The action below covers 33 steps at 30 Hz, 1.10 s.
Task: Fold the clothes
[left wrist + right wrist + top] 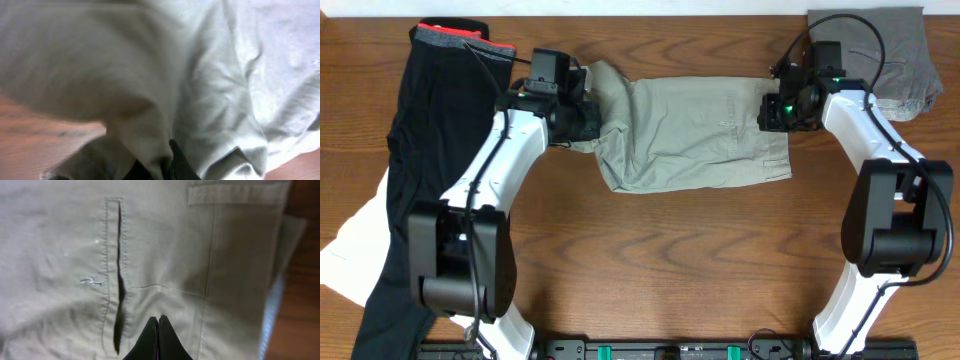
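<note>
The pale khaki-green trousers (690, 130) lie folded across the table's middle, legs to the left and waistband to the right. My left gripper (582, 115) is at their left end. In the left wrist view its dark fingers (164, 164) are shut on a fold of the trousers' cloth (210, 85). My right gripper (775, 108) is over the waistband end. In the right wrist view its fingertips (158, 318) are pressed together with nothing between them, just over the trousers (60, 240) beside a pocket slit (120, 280). A darker grey folded garment (885, 50) lies at the back right.
A black garment (415, 180) with a red and grey waistband (460, 38) stretches down the left side. A white cloth (350, 250) lies under it at the left edge. Bare wooden table (680, 260) shows in front of the trousers.
</note>
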Tool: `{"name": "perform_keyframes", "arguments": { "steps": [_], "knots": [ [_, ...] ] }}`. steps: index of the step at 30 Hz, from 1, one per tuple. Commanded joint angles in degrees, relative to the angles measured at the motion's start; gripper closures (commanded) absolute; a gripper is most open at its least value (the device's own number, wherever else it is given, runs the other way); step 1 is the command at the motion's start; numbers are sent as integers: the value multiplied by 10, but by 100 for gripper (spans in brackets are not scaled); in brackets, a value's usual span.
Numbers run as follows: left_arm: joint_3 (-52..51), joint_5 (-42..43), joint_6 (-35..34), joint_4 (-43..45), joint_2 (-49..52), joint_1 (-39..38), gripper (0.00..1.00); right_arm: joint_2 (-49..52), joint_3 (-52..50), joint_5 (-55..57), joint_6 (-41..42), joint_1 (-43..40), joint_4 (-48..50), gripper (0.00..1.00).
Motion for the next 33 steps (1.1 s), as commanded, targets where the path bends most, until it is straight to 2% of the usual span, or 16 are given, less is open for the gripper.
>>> {"name": "perform_keyframes", "arguments": {
  "steps": [1, 3, 14, 33],
  "knots": [
    [35, -107, 32, -40, -29, 7, 94, 12, -5, -18, -8, 7, 8, 99],
    [47, -128, 32, -64, -35, 15, 94, 14, -5, -18, -8, 9, 14, 99],
    [97, -128, 79, -134, -54, 78, 94, 29, -5, -19, -8, 12, 26, 99],
    [164, -142, 83, -178, -54, 81, 94, 46, -5, -48, -9, 39, 82, 99]
  ]
}}
